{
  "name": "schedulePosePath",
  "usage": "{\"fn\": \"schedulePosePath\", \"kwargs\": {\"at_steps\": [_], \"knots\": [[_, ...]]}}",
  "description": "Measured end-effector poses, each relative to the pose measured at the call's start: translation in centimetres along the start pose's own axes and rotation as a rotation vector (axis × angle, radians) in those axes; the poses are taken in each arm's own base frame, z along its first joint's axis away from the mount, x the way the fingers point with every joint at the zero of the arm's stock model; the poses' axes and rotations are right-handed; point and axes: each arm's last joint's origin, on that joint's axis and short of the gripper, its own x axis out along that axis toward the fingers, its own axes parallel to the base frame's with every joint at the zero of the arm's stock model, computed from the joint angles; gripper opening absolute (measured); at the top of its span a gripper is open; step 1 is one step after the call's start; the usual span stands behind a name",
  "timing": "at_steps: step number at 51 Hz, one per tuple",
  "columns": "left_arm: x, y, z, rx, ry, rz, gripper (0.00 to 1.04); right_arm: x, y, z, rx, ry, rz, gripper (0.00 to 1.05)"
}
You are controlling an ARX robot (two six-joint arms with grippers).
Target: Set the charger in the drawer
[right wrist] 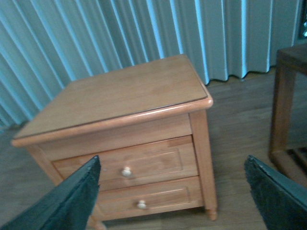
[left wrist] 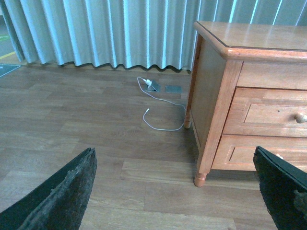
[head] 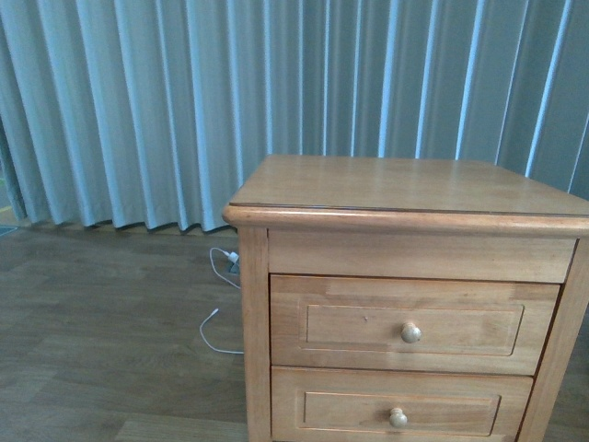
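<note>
Glossy light-brown wooden drawer (head: 414, 324); matt wood-plank floor (head: 110, 350); pleated cloth curtain (head: 184, 101).

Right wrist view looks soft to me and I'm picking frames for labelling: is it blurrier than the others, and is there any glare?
Right wrist view: slightly soft, bluish cast; nightstand edges and knobs smeared. Front view: sharper, faint sheen on the nightstand top, curtain evenly backlit. Left wrist view: crisp floor and white cable; gripper fingers dark and out of focus.
</note>
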Motion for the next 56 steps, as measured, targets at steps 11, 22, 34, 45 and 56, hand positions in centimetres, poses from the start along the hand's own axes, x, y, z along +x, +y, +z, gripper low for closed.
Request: {"fn": "schedulePosePath", "kwargs": {"at_steps": [11,22,34,45,56], "knots": [[0.0,0.0,0.0,0.000,0.000,0.000,0.99,-0.8,0.8,-3.6,-0.143,0.011,0.007,0.42],[0.0,0.0,0.0,0.000,0.000,0.000,0.99,-1.4,1.3,-5.9,-0.160,0.011,0.009,0.01],[0.0,0.0,0.0,0.000,0.000,0.001,0.99,-2.0,2.1,-7.6,-0.166,0.005,0.016,0.02],[0.0,0.0,0.0,0.000,0.000,0.000,0.99,-2.3,2.0,-8.3,-0.166,0.002,0.017,0.02],[0.0,0.0,0.0,0.000,0.000,0.000,0.99,-3.4,1.9,-8.9,-0.167,0.003,0.017,0.02]]}}
